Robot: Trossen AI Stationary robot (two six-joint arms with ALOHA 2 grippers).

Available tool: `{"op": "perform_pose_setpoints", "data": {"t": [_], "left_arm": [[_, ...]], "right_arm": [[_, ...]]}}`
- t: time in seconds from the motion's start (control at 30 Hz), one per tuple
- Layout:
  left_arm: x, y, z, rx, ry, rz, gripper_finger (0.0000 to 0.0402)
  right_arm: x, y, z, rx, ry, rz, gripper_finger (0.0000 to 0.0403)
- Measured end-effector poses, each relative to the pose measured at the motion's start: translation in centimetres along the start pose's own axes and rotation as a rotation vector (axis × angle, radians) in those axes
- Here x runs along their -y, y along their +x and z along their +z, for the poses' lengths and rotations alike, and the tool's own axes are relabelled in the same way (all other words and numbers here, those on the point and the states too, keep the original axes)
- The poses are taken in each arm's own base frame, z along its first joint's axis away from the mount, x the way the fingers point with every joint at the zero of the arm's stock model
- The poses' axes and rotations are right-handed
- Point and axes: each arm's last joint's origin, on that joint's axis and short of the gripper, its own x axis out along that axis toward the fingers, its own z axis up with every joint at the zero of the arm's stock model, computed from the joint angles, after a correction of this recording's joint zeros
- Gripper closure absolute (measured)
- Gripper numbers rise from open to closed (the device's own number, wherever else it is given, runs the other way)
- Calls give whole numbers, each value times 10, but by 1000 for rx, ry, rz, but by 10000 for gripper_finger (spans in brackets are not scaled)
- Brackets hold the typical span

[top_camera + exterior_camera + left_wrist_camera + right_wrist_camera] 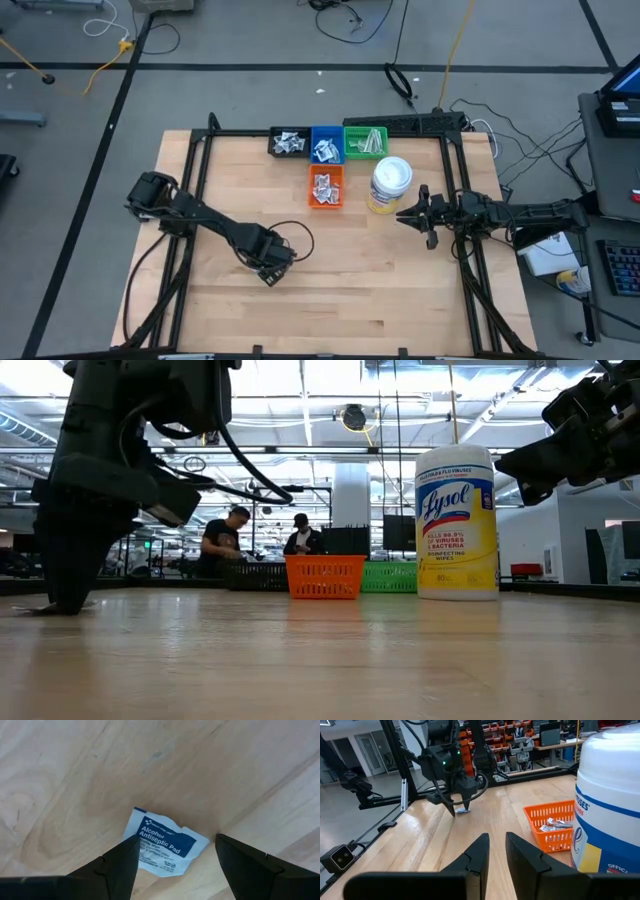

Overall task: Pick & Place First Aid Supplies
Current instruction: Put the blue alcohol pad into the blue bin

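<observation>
Pale wood planks of the table [380,290] carry the whole scene, and low on them the left claw [175,851] stands with its fingers spread wide, tips down on either side of a single white packet [164,848] printed in blue as an alcohol antiseptic pad. The packet lies flat on the wood between the fingers, one of which overlaps its edge, but it is not yet pinched. This looks like the pick step: the claw is set around the packet, and the next move seems to call for closing squarely on it, low enough to catch so thin a thing, then lifting and carrying it to a bin at the far side. Further out, the right claw [494,851] waits above the table near its right edge, its fingers nearly together and holding nothing. Just beside it stands a white and yellow wipes canister [389,185]. Beyond that, four small bins sit near the back edge: a black bin [288,142], a blue bin [325,146] and a green bin [365,141] in a row, with an orange bin [326,187] in front of the blue one, each holding a loose heap of small packets.
</observation>
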Motion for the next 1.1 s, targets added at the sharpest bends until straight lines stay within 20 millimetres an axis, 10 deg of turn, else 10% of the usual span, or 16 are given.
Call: {"op": "perform_pose_setpoints", "data": {"t": [0.63,1.1], "left_arm": [[0,-2,-1,-41,-6,-35,383],[-36,-69,10,54,-44,-196,392]], "right_arm": [[0,0,0,0,0,0,344],[0,0,0,0,0,0,344]]}}
